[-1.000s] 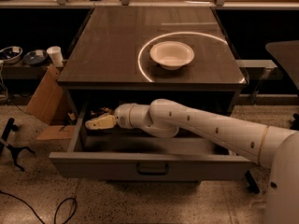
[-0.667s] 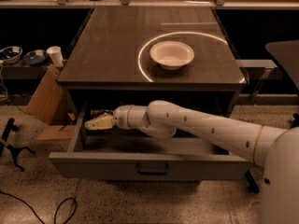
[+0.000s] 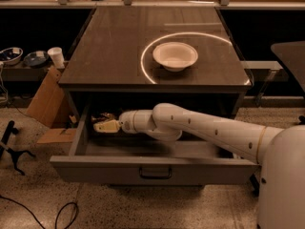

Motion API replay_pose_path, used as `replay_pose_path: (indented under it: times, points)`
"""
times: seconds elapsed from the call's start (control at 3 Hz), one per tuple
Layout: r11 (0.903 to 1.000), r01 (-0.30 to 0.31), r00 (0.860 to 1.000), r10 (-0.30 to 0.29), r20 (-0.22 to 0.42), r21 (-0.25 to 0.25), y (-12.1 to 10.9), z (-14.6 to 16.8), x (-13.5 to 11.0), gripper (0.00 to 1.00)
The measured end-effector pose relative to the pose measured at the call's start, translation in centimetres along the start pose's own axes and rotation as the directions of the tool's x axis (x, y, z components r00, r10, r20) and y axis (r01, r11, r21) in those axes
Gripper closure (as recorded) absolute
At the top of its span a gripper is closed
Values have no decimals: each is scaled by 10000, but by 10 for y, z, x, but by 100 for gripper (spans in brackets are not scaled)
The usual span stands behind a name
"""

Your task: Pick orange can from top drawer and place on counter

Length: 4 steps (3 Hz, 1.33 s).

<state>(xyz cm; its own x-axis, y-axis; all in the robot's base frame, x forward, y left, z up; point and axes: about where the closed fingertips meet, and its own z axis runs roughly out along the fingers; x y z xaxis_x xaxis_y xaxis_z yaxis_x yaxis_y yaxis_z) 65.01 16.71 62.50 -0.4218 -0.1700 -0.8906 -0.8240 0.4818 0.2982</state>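
The top drawer (image 3: 152,170) stands pulled open below the counter (image 3: 114,46). My white arm reaches in from the right, and my gripper (image 3: 106,126) is inside the drawer at its left rear corner. A small orange-gold mottled shape, which looks like the orange can (image 3: 102,117), lies just behind and against the gripper, mostly hidden in the shadow under the counter. I cannot tell whether the gripper holds it.
A white bowl (image 3: 175,55) sits on the counter inside the ring-shaped light reflection. A white paper cup (image 3: 56,57) and dishes (image 3: 10,55) stand on the low left ledge. Cardboard (image 3: 45,104), a black stand (image 3: 12,144) and a cable (image 3: 66,213) are on the floor at left.
The arm and gripper have hardly moved; they stay at the drawer's left rear corner. Nothing else has shifted.
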Motion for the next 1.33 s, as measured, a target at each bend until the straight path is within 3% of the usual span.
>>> replay_pose_path:
  times: [1.0,1.33]
  points:
    - [9998,109,9999,-108,-107,170,-9,-18,7,94]
    - [9986,62,10000,-63,18,528,-18,-46,10,100]
